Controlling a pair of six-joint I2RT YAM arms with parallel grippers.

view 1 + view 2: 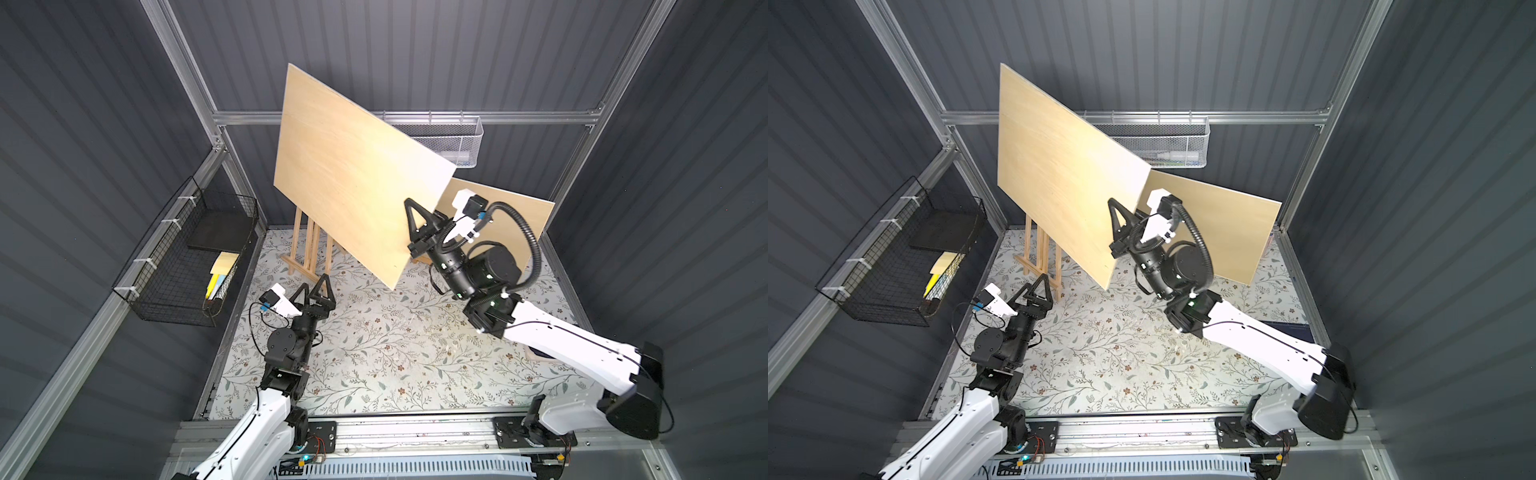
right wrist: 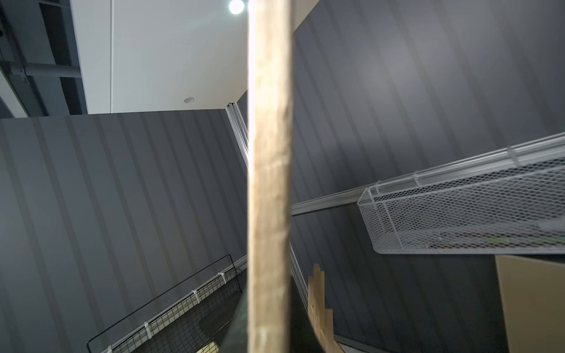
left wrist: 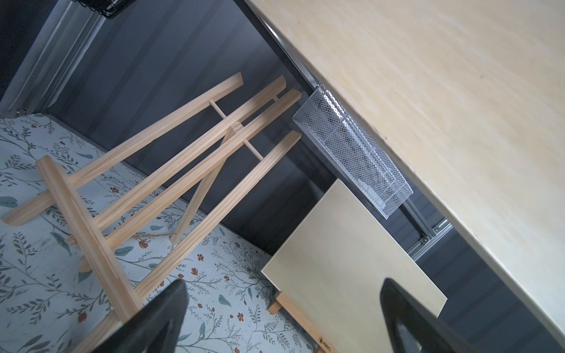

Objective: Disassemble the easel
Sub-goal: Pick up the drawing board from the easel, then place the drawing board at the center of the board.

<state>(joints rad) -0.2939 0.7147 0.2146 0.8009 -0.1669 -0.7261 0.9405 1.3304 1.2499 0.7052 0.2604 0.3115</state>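
Observation:
A large pale plywood board (image 1: 353, 166) (image 1: 1067, 166) hangs tilted in the air above the back of the table. My right gripper (image 1: 417, 216) (image 1: 1115, 208) is shut on its lower right edge. The right wrist view shows that edge (image 2: 269, 183) running straight up out of the jaws. The bare wooden easel (image 1: 309, 249) (image 1: 1040, 253) (image 3: 183, 171) stands at the back left, partly hidden by the board. My left gripper (image 1: 316, 282) (image 3: 282, 305) is open and holds nothing, just in front of the easel's feet.
A second board (image 1: 507, 216) (image 3: 345, 259) stands on a wooden ledge (image 3: 302, 318) at the back right. A black wire basket (image 1: 187, 257) hangs on the left wall and a white mesh basket (image 1: 449, 141) on the back wall. The table has a floral cloth (image 1: 395, 353).

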